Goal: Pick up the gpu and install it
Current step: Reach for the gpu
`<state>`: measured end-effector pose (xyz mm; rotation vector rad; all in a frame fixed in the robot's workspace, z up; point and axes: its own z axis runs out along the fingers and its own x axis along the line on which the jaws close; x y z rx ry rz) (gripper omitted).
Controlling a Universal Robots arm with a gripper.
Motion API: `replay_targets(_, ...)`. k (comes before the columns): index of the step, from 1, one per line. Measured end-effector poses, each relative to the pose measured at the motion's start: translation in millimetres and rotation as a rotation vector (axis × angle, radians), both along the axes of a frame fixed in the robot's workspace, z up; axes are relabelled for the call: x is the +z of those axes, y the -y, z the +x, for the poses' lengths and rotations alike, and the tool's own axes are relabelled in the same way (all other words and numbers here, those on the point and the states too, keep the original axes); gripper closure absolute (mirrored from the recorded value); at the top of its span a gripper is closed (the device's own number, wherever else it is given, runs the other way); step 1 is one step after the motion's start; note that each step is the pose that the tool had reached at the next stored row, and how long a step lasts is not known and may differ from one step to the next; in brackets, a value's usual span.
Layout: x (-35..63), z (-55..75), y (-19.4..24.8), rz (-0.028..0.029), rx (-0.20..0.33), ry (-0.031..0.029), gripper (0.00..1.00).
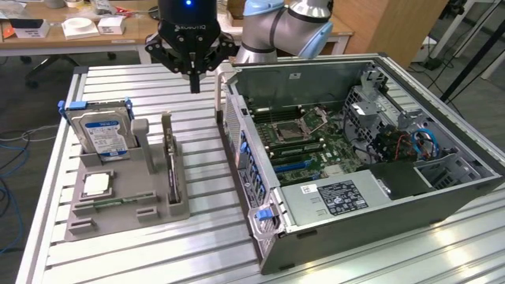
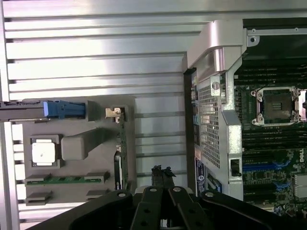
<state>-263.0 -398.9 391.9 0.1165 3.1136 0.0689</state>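
Grey holder (image 1: 118,222) on the slatted desk (image 1: 205,236) carries the gpu (image 1: 169,157) upright on edge in its slot, while the jaws hang pinched together, empty, above the desk between holder and open computer case (image 1: 442,201).

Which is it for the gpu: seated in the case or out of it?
Out. The gpu stands on edge in the grey holder beside the open case; the shut gripper hangs clear of it, empty.

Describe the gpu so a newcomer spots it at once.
Find the grey parts tray on the exterior view's left of the open computer case. The gpu stands on edge in the slot nearest the case: a thin card, unlike the blue-labelled hard drive beside it.
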Motion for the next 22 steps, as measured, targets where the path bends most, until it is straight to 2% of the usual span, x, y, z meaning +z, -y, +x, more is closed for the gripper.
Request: replay_targets(22,0.0,-27.7,2.5,-0.0001,0.0,0.0,0.89)
